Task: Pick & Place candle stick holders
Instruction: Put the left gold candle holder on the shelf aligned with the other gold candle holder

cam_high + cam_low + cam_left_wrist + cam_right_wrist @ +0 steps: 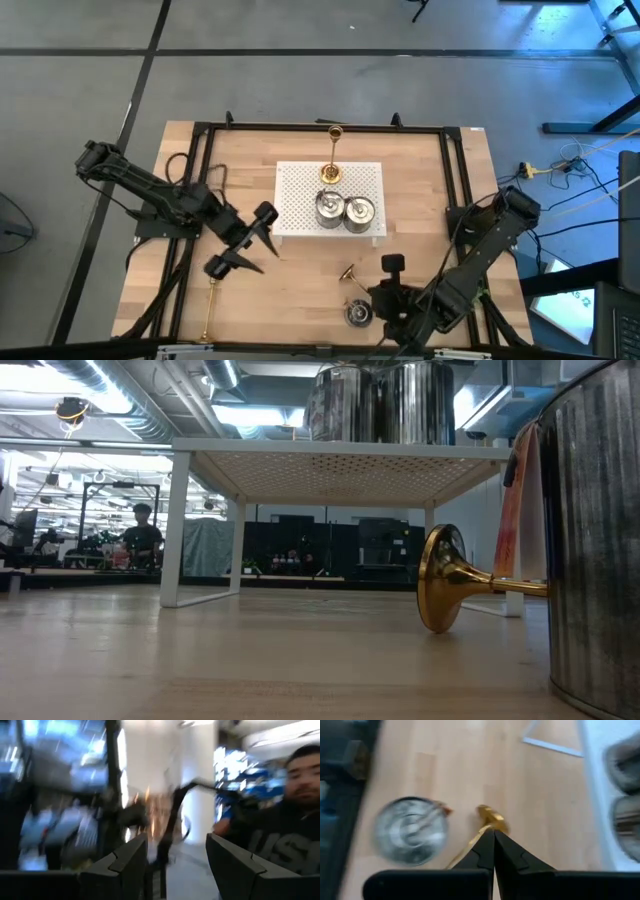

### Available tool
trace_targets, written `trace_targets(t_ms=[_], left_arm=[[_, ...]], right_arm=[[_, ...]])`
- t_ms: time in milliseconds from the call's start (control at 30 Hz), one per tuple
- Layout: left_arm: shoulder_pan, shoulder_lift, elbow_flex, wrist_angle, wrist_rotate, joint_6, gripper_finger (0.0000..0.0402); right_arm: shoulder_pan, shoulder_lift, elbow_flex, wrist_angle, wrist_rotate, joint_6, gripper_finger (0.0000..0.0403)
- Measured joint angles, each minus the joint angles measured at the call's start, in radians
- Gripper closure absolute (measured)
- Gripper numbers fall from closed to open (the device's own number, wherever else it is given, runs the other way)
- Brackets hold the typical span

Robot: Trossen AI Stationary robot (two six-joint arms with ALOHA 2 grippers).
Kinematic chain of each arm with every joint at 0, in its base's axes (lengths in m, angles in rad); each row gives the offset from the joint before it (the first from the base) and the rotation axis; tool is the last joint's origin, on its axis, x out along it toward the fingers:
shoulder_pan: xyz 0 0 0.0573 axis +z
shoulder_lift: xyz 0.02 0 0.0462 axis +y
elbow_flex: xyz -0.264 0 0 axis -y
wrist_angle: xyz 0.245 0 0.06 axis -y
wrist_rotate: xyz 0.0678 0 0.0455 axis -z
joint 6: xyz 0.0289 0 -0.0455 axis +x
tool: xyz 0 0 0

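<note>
The left gripper [243, 243] hangs parted, left of the stand [300, 200]. The right gripper [392, 275], fingers together, sits in front of it.

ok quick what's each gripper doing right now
Left gripper: open, holding nothing.
Right gripper: shut, empty, above the gold candlestick lying on the table.

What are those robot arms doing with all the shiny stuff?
They're putting candle holders onto the white stand. Two silver holders and one tall gold candlestick already stand on it. The right pincer, shut, is well above a gold candlestick lying on its side near another silver holder on the table. The left pincer is open and empty, left of the stand. Another gold candlestick lies near the front edge.
</note>
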Motion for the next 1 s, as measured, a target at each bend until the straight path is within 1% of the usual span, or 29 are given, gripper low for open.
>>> trace_targets(t_ms=[133, 233, 333, 500, 667, 733, 800, 867, 1000], left_arm=[[-0.029, 0.011, 0.0, -0.146, -0.152, -0.103, 0.0203], [-0.065, 0.023, 0.0, -0.224, -0.262, -0.195, 0.0203], [-0.11, 0.025, 0.0, -0.274, -0.326, -0.313, 0.0203], [-0.193, 0.025, 0.0, -0.418, -0.401, -0.614, 0.0203], [-0.285, 0.025, -0.001, -0.68, -0.493, -0.96, 0.0214], [-0.315, 0.025, -0.001, -0.786, -0.502, -1.119, 0.0223], [-0.339, 0.025, -0.001, -0.883, -0.486, -1.254, 0.0234], [-0.357, 0.025, -0.001, -0.974, -0.44, -1.365, 0.0243], [-0.379, 0.026, -0.001, -1.178, -0.318, -1.556, 0.025]], right_arm=[[-0.012, 0.0, -0.036, -0.034, 0.07, 0.056, 0.0399], [-0.023, 0.0, -0.037, -0.078, 0.074, 0.134, 0.0399], [-0.027, 0.0, -0.037, -0.094, 0.074, 0.185, 0.0399], [-0.003, 0.0, -0.037, -0.096, 0.069, 0.186, 0.0399], [0.031, 0.0, -0.037, -0.102, 0.078, 0.187, 0.0399], [0.041, 0.0, -0.037, -0.104, 0.083, 0.187, 0.0399], [0.047, 0.0, -0.037, -0.106, 0.091, 0.187, 0.0399], [0.049, 0.0, -0.037, -0.114, 0.098, 0.187, 0.0399], [0.048, 0.0, -0.037, -0.131, 0.101, 0.187, 0.0399]])
